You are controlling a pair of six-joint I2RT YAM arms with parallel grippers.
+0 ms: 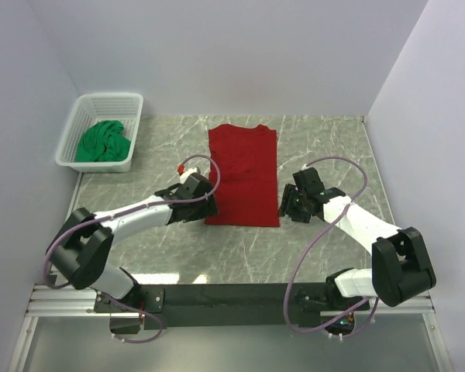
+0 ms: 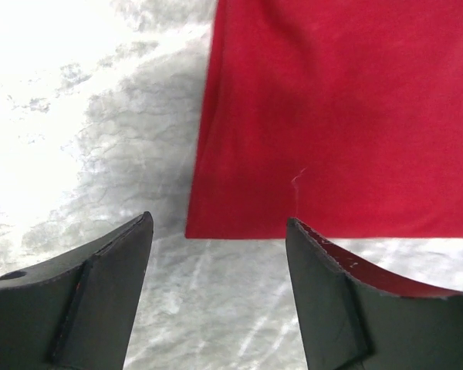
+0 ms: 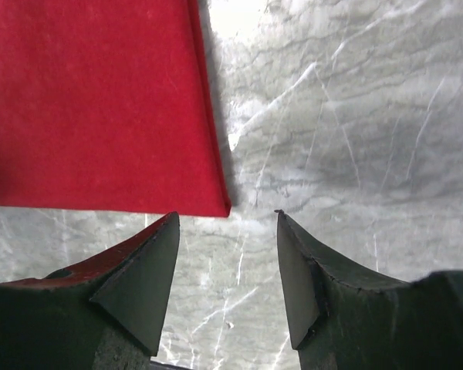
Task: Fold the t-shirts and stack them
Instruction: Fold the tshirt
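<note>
The deep red t-shirt (image 1: 242, 174) lies flat at the centre of the top view, folded into a long rectangle on the marble-patterned table (image 1: 325, 139). The left gripper (image 1: 207, 203) sits at the shirt's lower left corner and the right gripper (image 1: 288, 205) at its lower right corner. Both have their jaws spread apart, grasping nothing. Whether any fingertip touches the cloth is hard to tell. The bright green t-shirt (image 1: 102, 142) lies bunched in the white lattice basket (image 1: 108, 98) at the upper left.
</note>
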